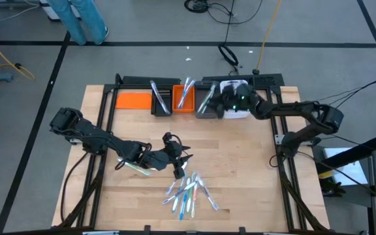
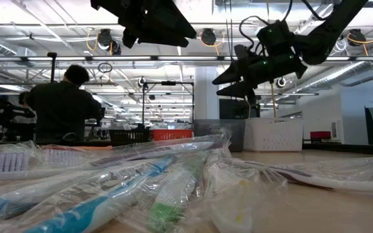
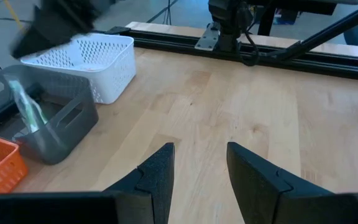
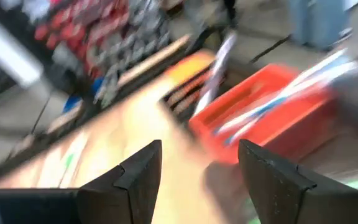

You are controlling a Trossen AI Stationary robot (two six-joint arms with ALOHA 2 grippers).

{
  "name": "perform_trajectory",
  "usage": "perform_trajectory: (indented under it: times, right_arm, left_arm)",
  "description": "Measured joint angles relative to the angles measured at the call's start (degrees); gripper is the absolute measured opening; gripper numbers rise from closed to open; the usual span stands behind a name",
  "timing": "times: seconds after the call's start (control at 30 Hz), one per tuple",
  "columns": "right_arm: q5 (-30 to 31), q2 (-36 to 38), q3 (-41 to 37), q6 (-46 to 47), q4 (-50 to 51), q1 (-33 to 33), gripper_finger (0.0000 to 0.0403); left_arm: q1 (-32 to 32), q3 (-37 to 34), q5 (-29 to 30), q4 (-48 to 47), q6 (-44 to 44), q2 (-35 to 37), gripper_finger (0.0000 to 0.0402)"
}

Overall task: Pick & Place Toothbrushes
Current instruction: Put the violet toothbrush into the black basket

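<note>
Two arms over the wooden tabletop (image 1: 240, 170), bins in a row along its 12 o'clock edge. Left to right in the high view: flat orange lid or tray (image 1: 133, 100), black bin (image 1: 161, 99), orange bin (image 1: 185, 98), grey bin (image 1: 207, 102), white bin (image 1: 235, 108). Black, orange and grey each hold a brush or two already.

Main pile of wrapped toothbrushes (image 1: 189, 192) sits loose at about 6 o'clock, fanned and overlapping.

Left gripper (image 1: 178, 162) hangs just off the pile's 11 o'clock side, fingers parted with a clear gap, empty. A pale green wrapped item lies near that arm's forearm; can't tell if it's a stray brush.

Right gripper (image 1: 222, 99) is up over the grey and white bins, fingers half open, nothing between them. Looks like it's free for another pick.

For the left pick, my take: go for an outlying brush at the pile edge, not the middle. Line the fingers across the handle, come straight down. Wrappers look slick and crinkly, so a pinch on film alone will likely slip or drag neighbours along.
</note>
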State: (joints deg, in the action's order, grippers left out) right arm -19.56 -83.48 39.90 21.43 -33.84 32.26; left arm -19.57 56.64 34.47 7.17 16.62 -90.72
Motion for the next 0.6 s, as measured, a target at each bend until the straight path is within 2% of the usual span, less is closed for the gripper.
perform_trajectory:
  times: [0.47,0.6]
  right_arm:
    - [-0.07,0.34,-0.02,-2.51,13.65,-21.83,0.0203]
    - [2.05,0.36,-0.02,-1.11,15.93,-27.59,0.0203]
  left_arm:
    - [0.00,-0.02,0.03,-1.96,0.35,0.00,0.0150]
    - [-0.09,-0.02,-0.04,-2.38,0.35,0.00,0.0150]
